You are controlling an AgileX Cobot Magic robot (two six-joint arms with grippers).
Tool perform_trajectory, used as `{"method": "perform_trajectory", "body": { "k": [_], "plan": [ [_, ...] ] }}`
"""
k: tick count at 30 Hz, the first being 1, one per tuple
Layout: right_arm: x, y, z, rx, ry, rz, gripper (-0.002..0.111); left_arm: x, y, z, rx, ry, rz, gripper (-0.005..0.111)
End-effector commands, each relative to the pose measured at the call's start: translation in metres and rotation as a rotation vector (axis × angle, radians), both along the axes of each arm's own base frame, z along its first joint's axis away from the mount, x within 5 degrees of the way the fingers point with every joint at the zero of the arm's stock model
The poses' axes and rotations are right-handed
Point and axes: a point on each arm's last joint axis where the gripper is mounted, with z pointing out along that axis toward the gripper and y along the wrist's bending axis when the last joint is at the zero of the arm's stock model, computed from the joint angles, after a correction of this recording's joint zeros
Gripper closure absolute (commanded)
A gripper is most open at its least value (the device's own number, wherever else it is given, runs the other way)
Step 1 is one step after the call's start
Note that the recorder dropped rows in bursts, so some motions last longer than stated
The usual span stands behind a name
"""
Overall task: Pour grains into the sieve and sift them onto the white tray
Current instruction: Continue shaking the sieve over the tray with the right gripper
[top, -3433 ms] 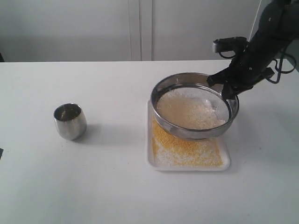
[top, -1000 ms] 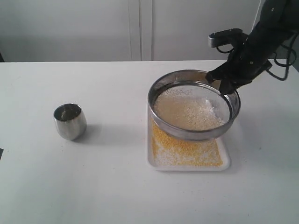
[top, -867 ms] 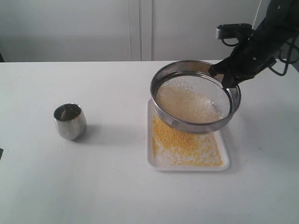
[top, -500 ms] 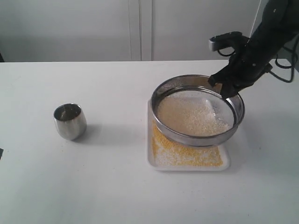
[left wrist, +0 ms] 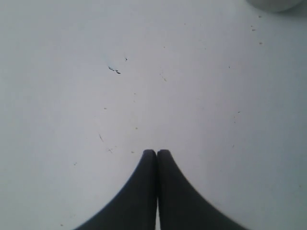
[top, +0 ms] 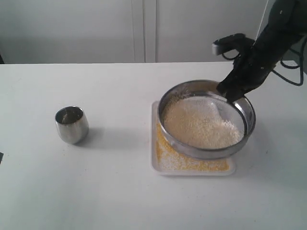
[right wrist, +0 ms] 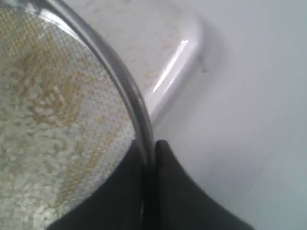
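Sieve (top: 211, 153) over white tray (top: 154, 164); right gripper (top: 229, 96) angled down, pinching rim; left gripper (left wrist: 157, 152) closed, empty.

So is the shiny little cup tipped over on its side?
No, the steel cup stands upright on the white table with its open mouth facing up.

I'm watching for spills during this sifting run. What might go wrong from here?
1. The sieve overhangs the white tray on the right, so fine grains falling through may land on the table instead.
2. The right end effector pinches only the thin rim at one spot. The loaded sieve might slip or tip and spill.
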Motion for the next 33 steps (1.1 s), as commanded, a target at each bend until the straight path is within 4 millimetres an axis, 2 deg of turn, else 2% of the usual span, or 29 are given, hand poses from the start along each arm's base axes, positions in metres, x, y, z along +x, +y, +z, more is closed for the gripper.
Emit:
{"method": "perform_trajectory", "body": {
  "k": [1, 2, 3, 4, 5, 6, 8, 9, 10, 12, 13, 14, 17, 18, 19, 20, 22, 23, 25, 26, 28, 29, 30, 31, 32, 33],
  "plan": [
    [0.009, -0.001, 0.008, 0.092, -0.053, -0.313, 0.108, -0.003, 0.001, -0.001, 0.0, 0.01, 0.004, 0.107],
    [0.006, 0.002, 0.008, 0.096, -0.035, -0.239, 0.108, -0.003, 0.001, -0.001, 0.0, 0.01, 0.004, 0.107],
    [0.002, 0.007, 0.007, 0.091, -0.014, -0.094, 0.108, -0.003, 0.001, -0.001, 0.0, 0.01, 0.004, 0.107],
    [-0.004, 0.011, 0.005, 0.073, -0.002, 0.12, 0.108, -0.003, 0.001, -0.001, 0.0, 0.01, 0.004, 0.107],
    [-0.005, 0.01, 0.005, 0.05, -0.015, 0.191, 0.108, -0.003, 0.001, -0.001, 0.0, 0.01, 0.004, 0.107],
    [0.0, 0.006, 0.005, 0.025, -0.037, 0.093, 0.108, -0.003, 0.001, -0.001, 0.0, 0.01, 0.004, 0.107],
    [0.012, -0.005, 0.009, 0.062, -0.098, -0.32, 0.108, -0.003, 0.001, -0.001, 0.0, 0.01, 0.004, 0.107],
    [0.011, -0.006, 0.01, 0.082, -0.082, -0.366, 0.108, -0.003, 0.001, -0.001, 0.0, 0.01, 0.004, 0.107],
    [0.007, -0.001, 0.008, 0.077, -0.054, -0.231, 0.108, -0.003, 0.001, -0.001, 0.0, 0.01, 0.004, 0.107],
    [-0.006, 0.011, 0.004, 0.093, 0.014, 0.187, 0.108, -0.003, 0.001, -0.001, 0.0, 0.01, 0.004, 0.107],
    [-0.009, 0.013, 0.003, 0.099, 0.021, 0.262, 0.108, -0.003, 0.001, -0.001, 0.0, 0.01, 0.004, 0.107],
    [-0.006, 0.011, 0.003, 0.089, 0.011, 0.218, 0.108, -0.003, 0.001, -0.001, 0.0, 0.01, 0.004, 0.107],
    [0.012, -0.002, 0.007, 0.121, -0.073, -0.286, 0.108, -0.003, 0.001, -0.001, 0.0, 0.01, 0.004, 0.107],
    [0.013, -0.002, 0.007, 0.149, -0.066, -0.368, 0.108, -0.003, 0.001, -0.001, 0.0, 0.01, 0.004, 0.107],
    [0.012, -0.001, 0.007, 0.148, -0.061, -0.337, 0.108, -0.003, 0.001, -0.001, 0.0, 0.01, 0.004, 0.107],
    [0.009, 0.002, 0.005, 0.14, -0.043, -0.225, 0.108, -0.003, 0.001, -0.001, 0.0, 0.01, 0.004, 0.107],
    [-0.003, 0.012, 0.001, 0.136, 0.025, 0.106, 0.108, -0.003, 0.001, -0.001, 0.0, 0.01, 0.004, 0.107],
    [-0.006, 0.013, 0.0, 0.122, 0.023, 0.213, 0.108, -0.003, 0.001, -0.001, 0.0, 0.01, 0.004, 0.107],
    [0.001, 0.009, 0.0, 0.104, -0.01, 0.072, 0.108, -0.003, 0.001, -0.001, 0.0, 0.01, 0.004, 0.107],
    [0.009, 0.002, 0.002, 0.118, -0.042, -0.154, 0.108, -0.003, 0.001, -0.001, 0.0, 0.01, 0.004, 0.107],
    [0.013, -0.004, 0.003, 0.154, -0.037, -0.42, 0.108, -0.003, 0.001, -0.001, 0.0, 0.01, 0.004, 0.107],
    [0.012, -0.003, 0.003, 0.16, -0.028, -0.4, 0.108, -0.003, 0.001, -0.001, 0.0, 0.01, 0.004, 0.107],
    [0.009, 0.001, 0.003, 0.148, -0.022, -0.262, 0.108, -0.003, 0.001, -0.001, 0.0, 0.01, 0.004, 0.107],
    [-0.004, 0.013, 0.0, 0.152, 0.028, 0.138, 0.108, -0.003, 0.001, -0.001, 0.0, 0.01, 0.004, 0.107],
    [-0.007, 0.015, 0.0, 0.156, 0.038, 0.211, 0.108, -0.003, 0.001, -0.001, 0.0, 0.01, 0.004, 0.107],
    [0.001, 0.013, 0.001, 0.168, 0.0, 0.056, 0.108, -0.003, 0.001, -0.001, 0.0, 0.01, 0.004, 0.107]
  ]
}}
